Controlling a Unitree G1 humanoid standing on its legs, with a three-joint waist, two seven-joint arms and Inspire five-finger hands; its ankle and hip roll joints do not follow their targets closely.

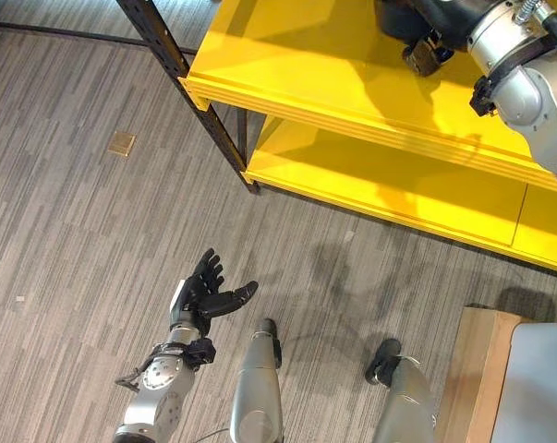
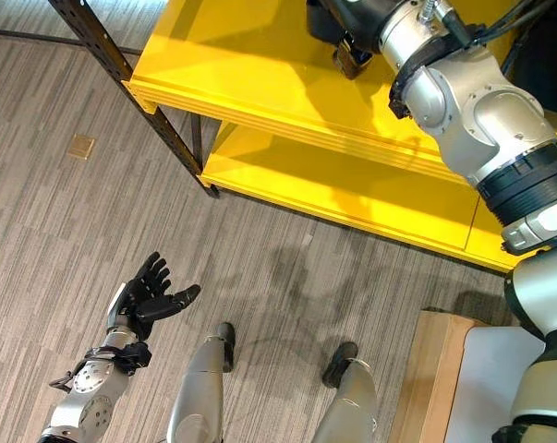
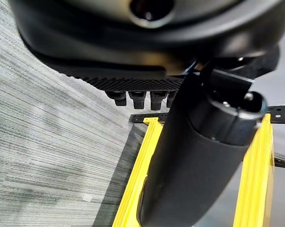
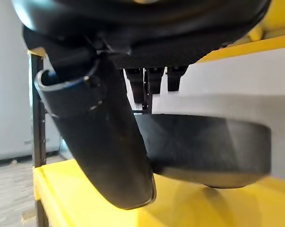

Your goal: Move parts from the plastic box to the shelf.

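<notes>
While the left hand [image 1: 207, 293] hangs low over the grey carpet floor [image 1: 66, 231] with its fingers spread wide and nothing in it, it plays no part in the work, probably kept out of the way. Its wrist view shows straight fingertips with the edge of the yellow shelf [image 1: 352, 88] beyond them.

Farther off, the right hand [image 2: 352, 37] reaches over the upper board of the shelf. In the right wrist view a dark, round, disc-like part [image 4: 208, 144] lies just past the thumb [image 4: 104, 142] and below the fingers [image 4: 151, 82], low above the yellow board. I judge the hand is setting this part down, but whether the fingers grip it or merely rest beside it I cannot tell. A small brownish piece [image 1: 424, 57] shows at that hand in the left eye view.

Beside the right arm, a wooden edge [image 1: 477, 369] and a pale grey surface [image 1: 541, 388] may belong to the plastic box's stand. No writing can be read.
</notes>
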